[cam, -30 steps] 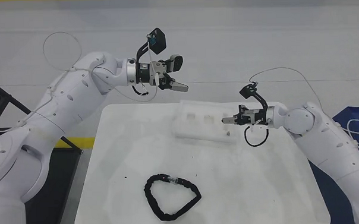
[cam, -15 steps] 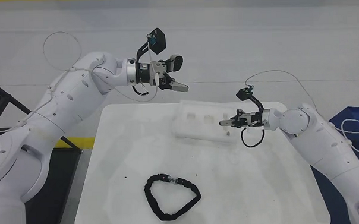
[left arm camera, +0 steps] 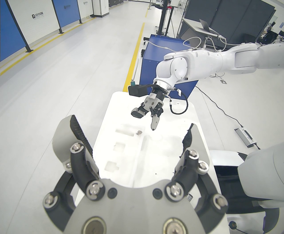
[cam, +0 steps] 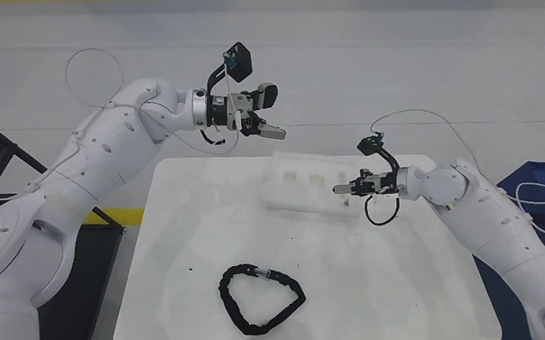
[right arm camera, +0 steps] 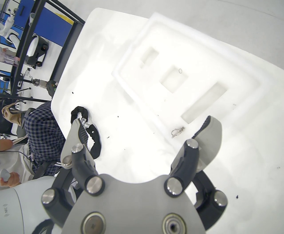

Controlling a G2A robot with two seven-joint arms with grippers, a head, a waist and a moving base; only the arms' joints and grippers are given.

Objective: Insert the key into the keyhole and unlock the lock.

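A small metal key [right arm camera: 177,131] lies on the rim of the white foam tray [right arm camera: 199,66], beside its long pocket; it also shows as a speck in the top view [cam: 348,203] and in the left wrist view [left arm camera: 139,132]. My right gripper [right arm camera: 143,123] hovers open just above the key [cam: 343,187], one fingertip close beside it. The black chain lock [cam: 261,298] lies coiled near the table's front, its metal end [right arm camera: 85,124] showing. My left gripper [cam: 275,114] hangs open and empty above the table's far edge, well away from both.
The foam tray [cam: 300,192] sits at the back of the white table [cam: 394,283] and has three recessed pockets; a thin ring [right arm camera: 180,71] lies in the square one. A blue cabinet [left arm camera: 168,55] stands beyond the table's right side.
My right gripper has slid a little leftward and lower, closer over the key on the tray. The left arm and the chain lock have not moved.
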